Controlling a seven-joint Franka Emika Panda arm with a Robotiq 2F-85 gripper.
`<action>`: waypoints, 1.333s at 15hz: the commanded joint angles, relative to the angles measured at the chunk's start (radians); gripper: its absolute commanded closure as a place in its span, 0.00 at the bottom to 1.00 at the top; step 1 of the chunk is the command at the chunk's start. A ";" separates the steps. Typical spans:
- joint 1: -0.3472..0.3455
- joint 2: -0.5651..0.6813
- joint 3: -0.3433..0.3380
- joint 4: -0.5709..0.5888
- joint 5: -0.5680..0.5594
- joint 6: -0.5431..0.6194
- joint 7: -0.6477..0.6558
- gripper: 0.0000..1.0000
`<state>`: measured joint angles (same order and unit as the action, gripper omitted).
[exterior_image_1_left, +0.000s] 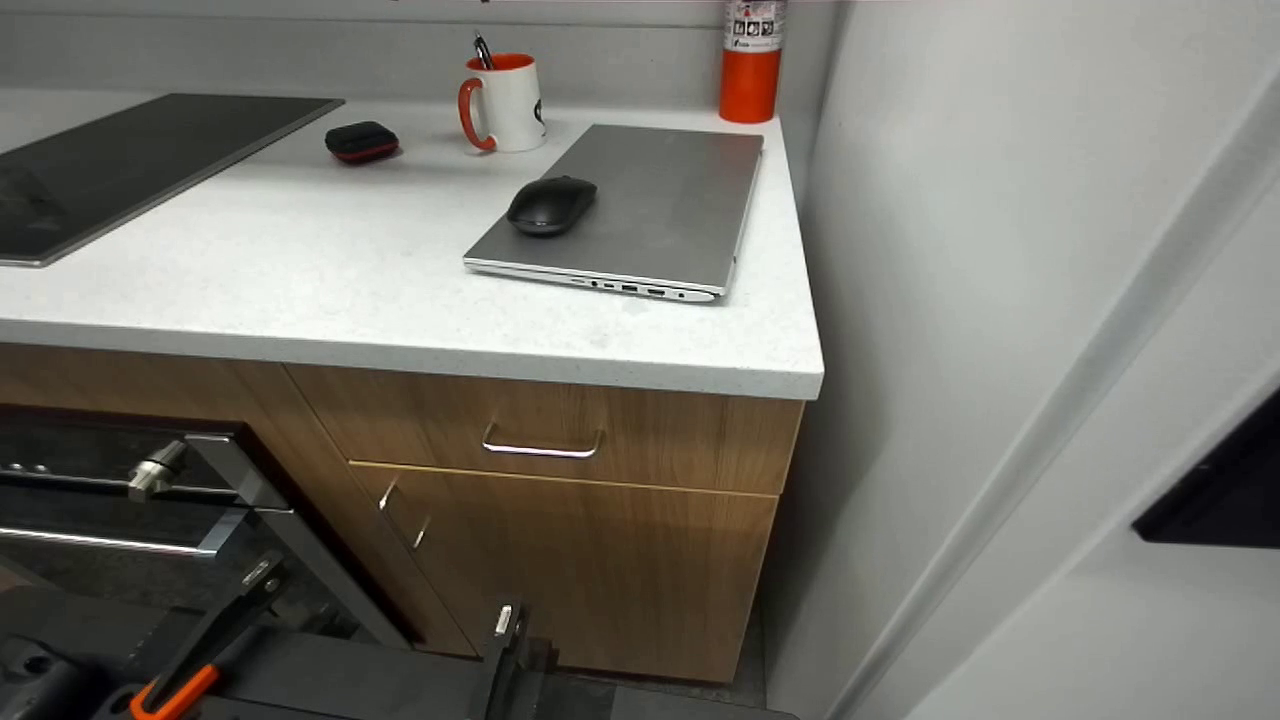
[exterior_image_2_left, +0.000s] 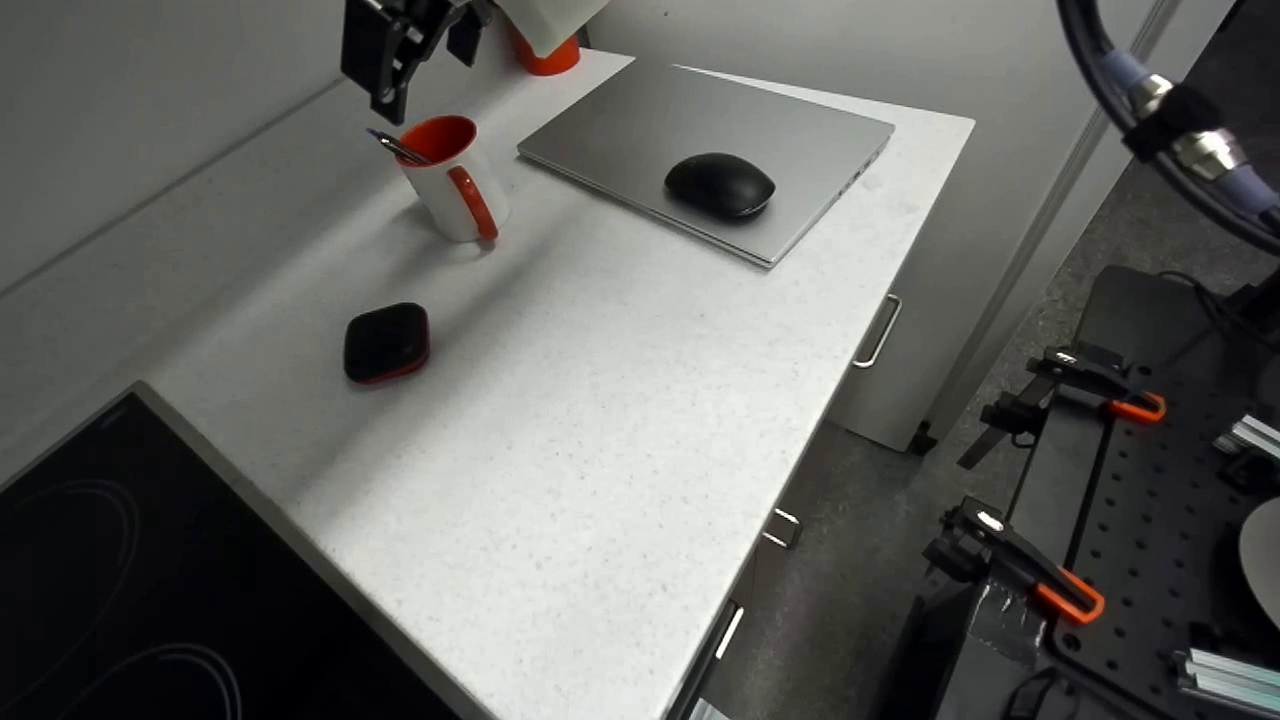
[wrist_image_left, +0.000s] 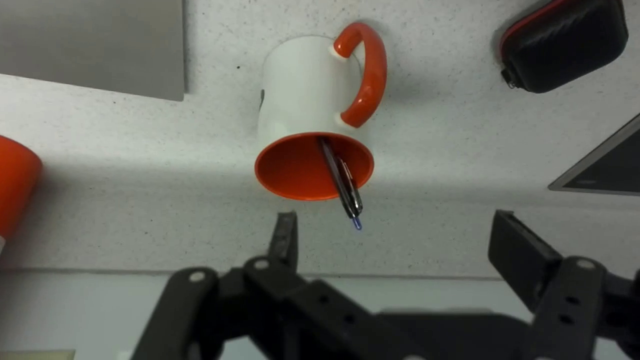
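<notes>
White surface (exterior_image_1_left: 330, 270) abuts a grey wall (exterior_image_1_left: 250, 55) at the rear, with a hob (exterior_image_1_left: 150, 160) set in. The mug (wrist_image_left: 300, 90) stands upright near the wall, a pen (wrist_image_left: 341, 184) projecting above its rim. The gripper (wrist_image_left: 395, 227) is positioned above the mug, jaws spread wide apart, separated from both mug and pen. A case (wrist_image_left: 565, 47) lies near the mug, on its handle side. A mouse (exterior_image_1_left: 552, 205) rests on the closed laptop (exterior_image_1_left: 660, 200). A red cylinder (exterior_image_1_left: 748, 85) stands behind the laptop.

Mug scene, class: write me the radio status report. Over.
Hand open, empty, higher than mug. Mug upright on counter, pen leaning inside. No obstruction seen between hand and pen.
</notes>
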<state>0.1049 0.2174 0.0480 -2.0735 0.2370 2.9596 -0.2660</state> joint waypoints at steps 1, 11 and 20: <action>0.000 0.004 0.000 0.005 0.000 0.000 0.000 0.00; -0.020 0.087 0.052 0.092 0.023 0.013 -0.049 0.00; -0.033 0.231 0.064 0.240 0.009 0.016 -0.083 0.00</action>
<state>0.0937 0.3840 0.0872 -1.9108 0.2371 2.9596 -0.3103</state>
